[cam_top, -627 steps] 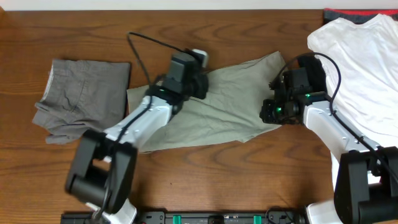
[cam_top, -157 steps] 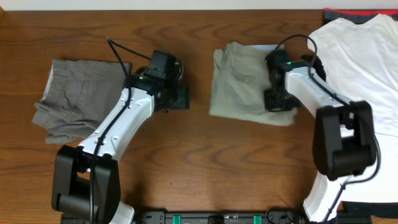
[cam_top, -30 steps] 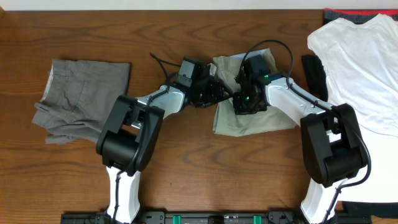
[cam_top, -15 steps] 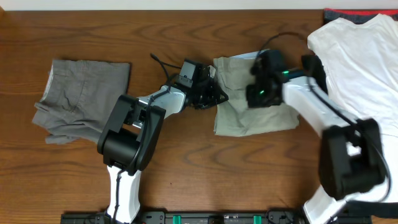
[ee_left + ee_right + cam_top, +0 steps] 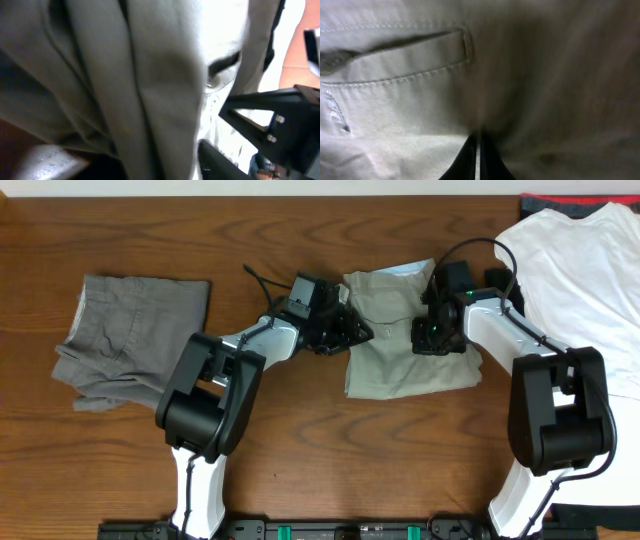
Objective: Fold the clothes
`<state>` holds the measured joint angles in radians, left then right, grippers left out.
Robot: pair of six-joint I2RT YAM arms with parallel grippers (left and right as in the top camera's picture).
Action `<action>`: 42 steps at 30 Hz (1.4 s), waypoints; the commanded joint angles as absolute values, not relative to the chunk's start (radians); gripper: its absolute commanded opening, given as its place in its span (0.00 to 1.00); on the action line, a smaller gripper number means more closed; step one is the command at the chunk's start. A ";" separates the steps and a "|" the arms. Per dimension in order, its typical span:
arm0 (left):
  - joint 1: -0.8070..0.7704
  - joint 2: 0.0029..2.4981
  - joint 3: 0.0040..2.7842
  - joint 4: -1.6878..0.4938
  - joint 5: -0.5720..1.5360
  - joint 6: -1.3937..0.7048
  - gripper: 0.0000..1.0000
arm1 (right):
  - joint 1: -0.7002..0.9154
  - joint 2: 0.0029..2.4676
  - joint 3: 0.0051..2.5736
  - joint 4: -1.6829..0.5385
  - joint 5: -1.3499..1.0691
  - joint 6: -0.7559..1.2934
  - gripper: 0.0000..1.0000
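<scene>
Right claw (image 5: 477, 150) pressed together against khaki trousers (image 5: 400, 355); left claw (image 5: 354, 332) unclear; wood table (image 5: 300, 450).

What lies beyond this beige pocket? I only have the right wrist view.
Observer: The khaki trousers are folded into a compact rectangle in the middle of the table. The right gripper is down on their right part.
Operator: Where is the left arm?
Observer: The left gripper is at the left edge of the trousers. Cloth fills its wrist camera, so I can't make out its jaws.
Operator: Anything else to fold?
Observer: Yes, grey trousers lie at the far left, and a white T-shirt is spread out at the right.
</scene>
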<state>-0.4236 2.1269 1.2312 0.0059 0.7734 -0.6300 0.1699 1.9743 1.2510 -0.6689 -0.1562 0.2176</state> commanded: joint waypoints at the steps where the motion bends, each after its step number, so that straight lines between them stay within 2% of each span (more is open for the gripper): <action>1: -0.425 2.174 1.195 -0.044 0.663 -0.634 0.62 | 0.163 2.025 1.247 -0.673 -0.138 0.224 0.04; 3: -0.430 2.174 1.195 -0.043 0.619 -0.646 0.68 | 0.165 2.026 1.247 -0.672 -0.138 0.224 0.04; 5: -0.437 2.174 1.195 -0.043 0.600 -0.652 0.70 | 0.165 2.026 1.247 -0.672 -0.138 0.224 0.04; 14: -0.511 2.183 1.195 0.029 0.563 -0.694 0.70 | 0.165 2.027 1.247 -0.673 -0.138 0.224 0.03; 16: -0.514 2.191 1.195 0.033 0.562 -0.694 0.63 | 0.165 2.027 1.247 -0.672 -0.138 0.224 0.03; 21: -0.514 2.219 1.195 0.040 0.563 -0.693 0.35 | 0.165 2.027 1.247 -0.673 -0.138 0.224 0.03; 24: -0.514 2.223 1.195 0.041 0.563 -0.673 0.22 | 0.165 2.027 1.247 -0.673 -0.138 0.223 0.03; 30: -0.512 2.217 1.196 0.039 0.609 -0.572 0.06 | 0.158 2.001 1.248 -0.709 -0.093 0.223 0.02; 42: -0.448 1.881 1.197 -0.117 0.622 -0.393 0.06 | 0.131 1.588 1.248 -0.759 -0.078 0.223 0.04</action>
<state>-0.4625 1.9961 1.1900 -0.1211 0.6228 -0.4610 0.1329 1.6955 1.2415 -0.7582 -0.0929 0.2195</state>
